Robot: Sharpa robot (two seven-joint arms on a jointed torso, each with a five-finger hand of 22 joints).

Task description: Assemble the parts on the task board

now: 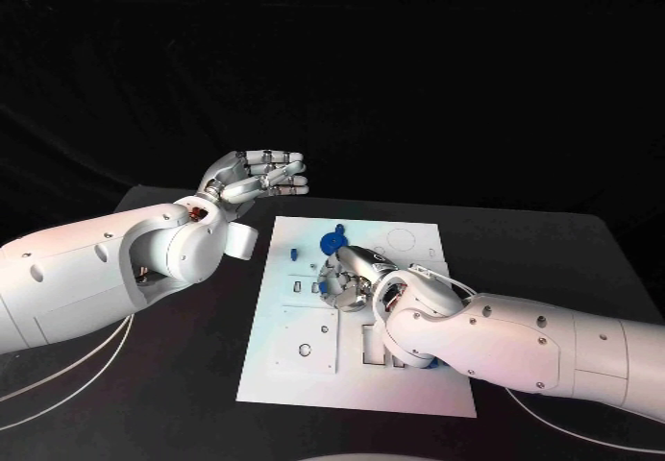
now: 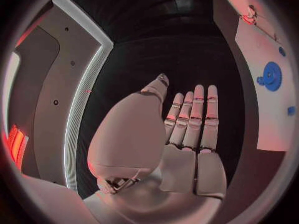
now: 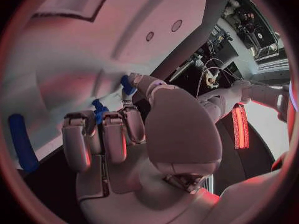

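Your right hand (image 1: 350,279) is above the white board (image 1: 298,370), pinching a small blue part (image 3: 127,84) at its fingertips, so you look to be about to seat it; next, line it up and press. Your left hand (image 1: 257,176) hovers beyond the board, fingers apart, holding nothing. A blue gear (image 1: 332,240) sits near the board's far edge.

The task board (image 1: 298,375) lies in the middle of the table (image 1: 554,250). A round part (image 1: 332,239) sits near its far edge. The right hand (image 1: 350,280) is above the board; the left hand (image 1: 257,178) is beyond its far left corner.
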